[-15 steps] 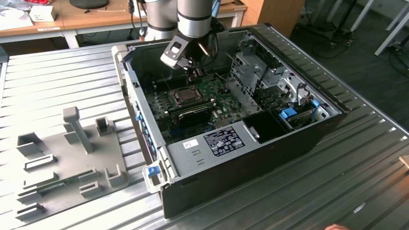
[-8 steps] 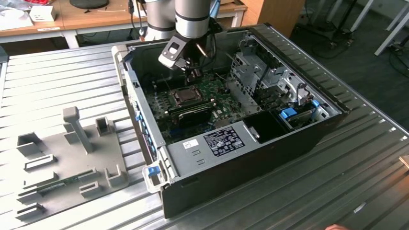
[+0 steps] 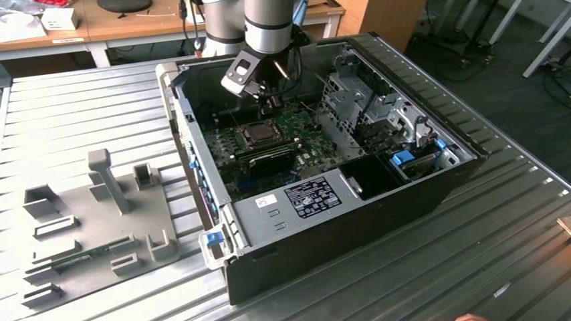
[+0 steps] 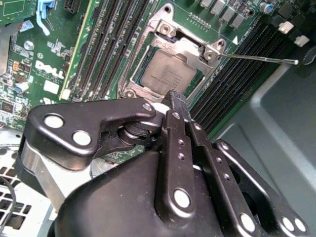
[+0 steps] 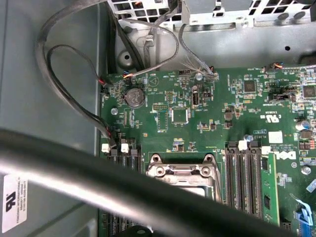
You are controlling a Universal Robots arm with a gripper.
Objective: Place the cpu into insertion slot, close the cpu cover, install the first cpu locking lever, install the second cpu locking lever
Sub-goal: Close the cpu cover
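Note:
The cpu (image 4: 168, 75) lies flat in the insertion slot (image 3: 261, 136) on the green board, its silvery-tan top showing through the window of the cpu cover (image 4: 190, 48). The cover is down over it. One thin metal locking lever (image 4: 256, 58) sticks out sideways from the slot's corner, its end free over the case floor. My gripper (image 4: 174, 98) is shut with nothing in it, its tip just above the slot's near edge. In the exterior view the gripper (image 3: 269, 101) hangs inside the open case, above the far side of the slot. The slot's metal rim (image 5: 180, 171) also shows in the first wrist view.
Long black memory slots (image 4: 111, 39) flank the slot on both sides. Drive cages (image 3: 357, 100) and a black duct (image 3: 370, 175) fill the case's right half in the exterior view. A thick black cable (image 5: 123, 182) crosses the first wrist view. A grey fixture plate (image 3: 98, 214) lies outside the case.

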